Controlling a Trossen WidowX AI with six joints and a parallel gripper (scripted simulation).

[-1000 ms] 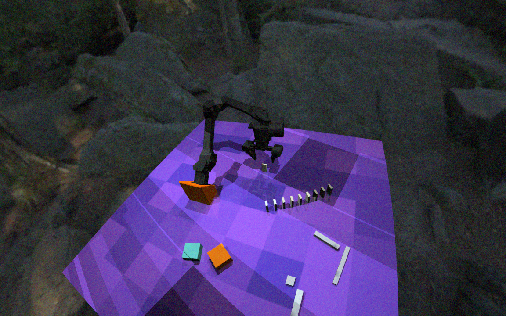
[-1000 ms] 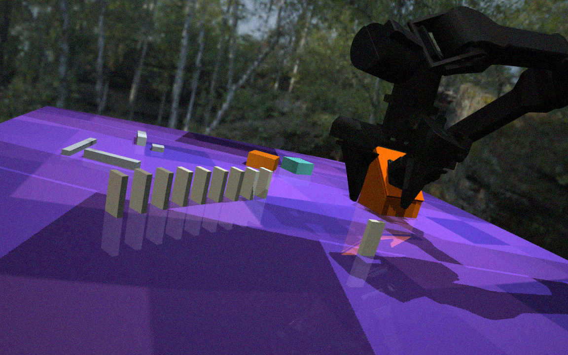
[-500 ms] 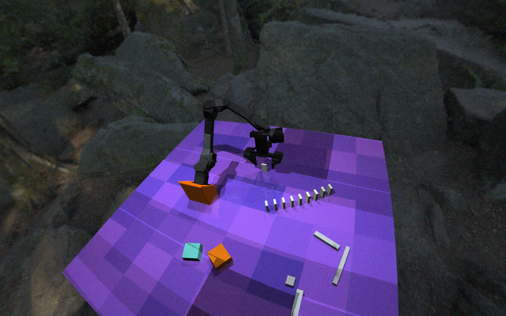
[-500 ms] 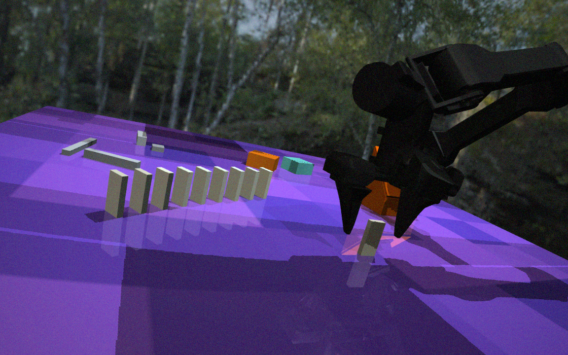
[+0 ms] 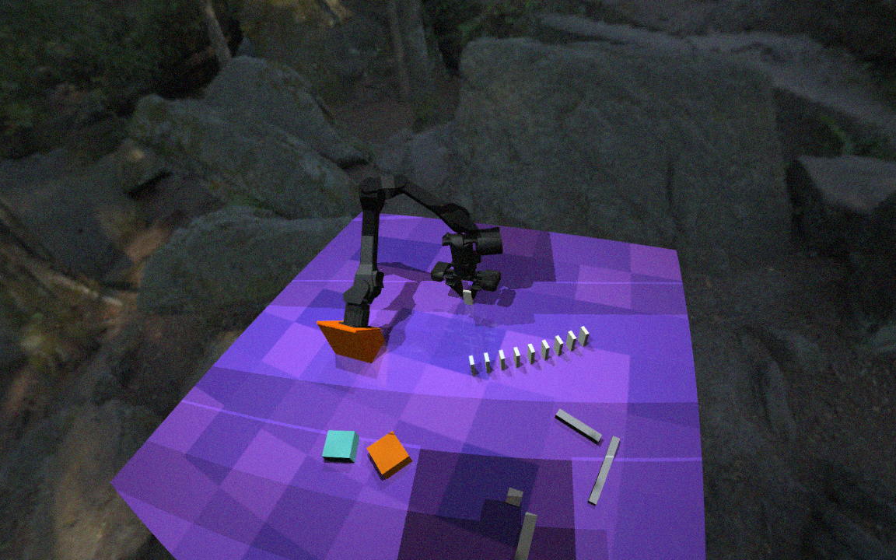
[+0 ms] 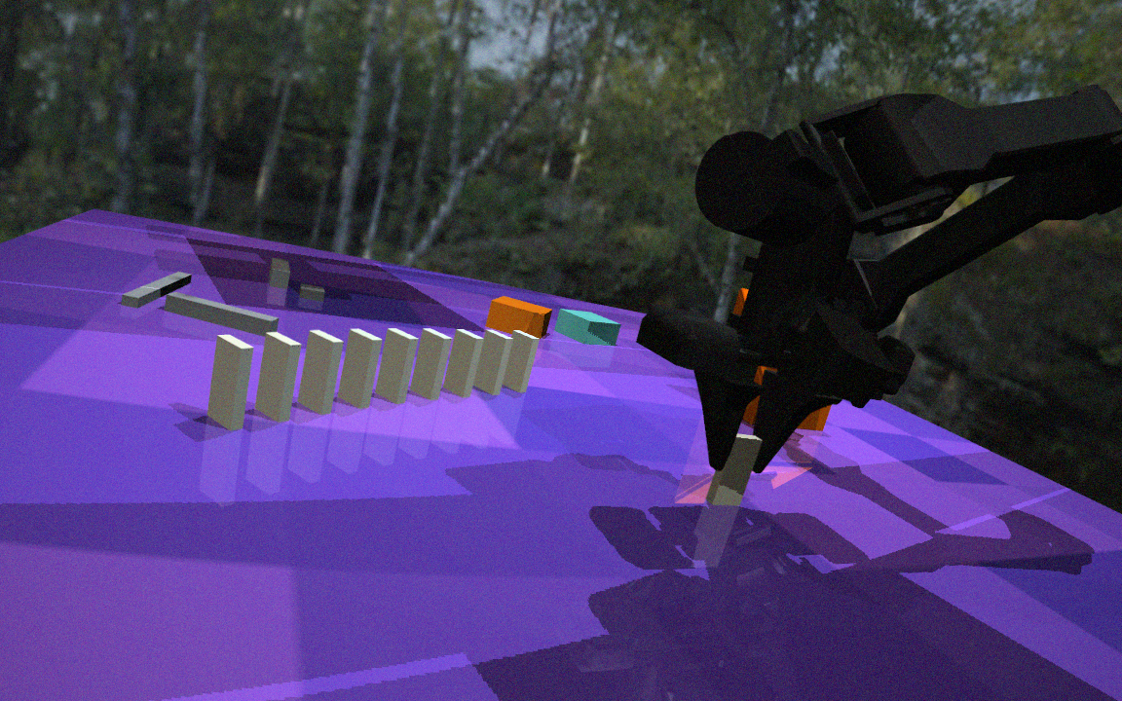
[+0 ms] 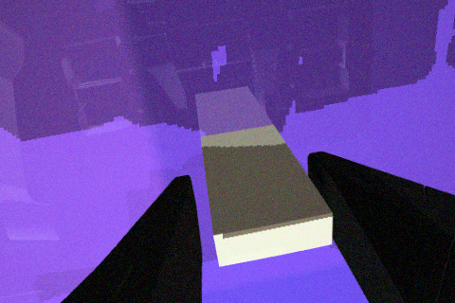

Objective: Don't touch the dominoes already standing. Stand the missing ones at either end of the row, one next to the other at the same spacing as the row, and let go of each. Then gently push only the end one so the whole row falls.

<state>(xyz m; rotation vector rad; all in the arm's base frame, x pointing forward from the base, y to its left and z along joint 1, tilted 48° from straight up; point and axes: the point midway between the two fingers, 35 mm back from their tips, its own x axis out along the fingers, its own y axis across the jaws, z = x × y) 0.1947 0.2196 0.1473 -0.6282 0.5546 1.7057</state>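
Observation:
Several cream dominoes (image 5: 530, 353) (image 6: 361, 370) stand upright in an evenly spaced slanting row. A loose domino (image 6: 727, 488) (image 7: 265, 185) stands upright apart from the row, on the arm's side of it. My gripper (image 5: 467, 295) (image 6: 736, 468) (image 7: 250, 178) is around its upper part, fingers partly closed and pointing down. In the wrist view the right finger is at or very near the domino's side, while a narrow gap shows at the left finger, so it is not clamped. No other loose domino can be made out.
An orange wedge-shaped block (image 5: 354, 344) stands by the arm's base. A teal block (image 5: 341, 444) (image 6: 586, 325) and an orange block (image 5: 388, 454) (image 6: 517, 315) lie beyond the row. Two long grey bars (image 5: 578, 425) (image 5: 604, 470), a small grey block (image 5: 514, 496) and another bar (image 5: 526, 536) are farther out.

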